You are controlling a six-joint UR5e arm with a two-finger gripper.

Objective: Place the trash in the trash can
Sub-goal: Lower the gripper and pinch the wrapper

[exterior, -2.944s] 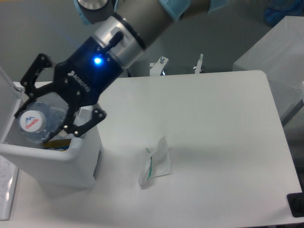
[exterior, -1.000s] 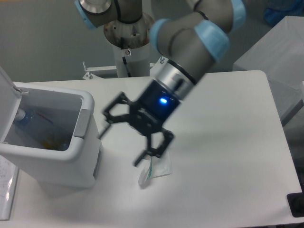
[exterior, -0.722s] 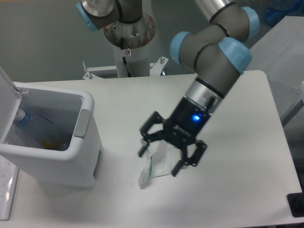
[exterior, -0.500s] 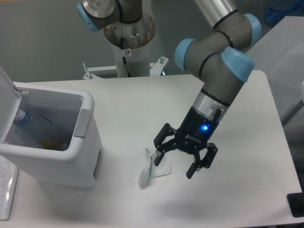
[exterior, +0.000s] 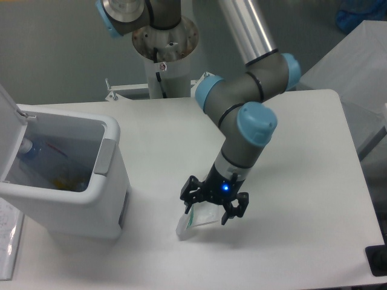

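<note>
The crumpled clear wrapper (exterior: pixel 185 225) with a green streak lies on the white table, right of the trash can. My gripper (exterior: pixel 207 211) is down over it, open, one finger on each side of the wrapper's upper part; its lower left end sticks out. The trash can (exterior: pixel 78 211) is a white bin at the left with its lid (exterior: pixel 7 106) swung up and a grey tab (exterior: pixel 104 156) on the rim. Inside it, against the left wall, part of the clear plastic bottle (exterior: pixel 27 148) shows among other contents.
The arm's base column (exterior: pixel 162 36) stands behind the table's far edge. A grey-white box (exterior: pixel 354 66) sits off the right side. A dark object (exterior: pixel 378 260) is at the bottom right corner, and a paper sheet (exterior: pixel 6 241) lies by the bin's left.
The gripper left the bottle in the bin, swung right across the table, and has now come down lower and left, straddling the wrapper. The wrapper has not moved.
</note>
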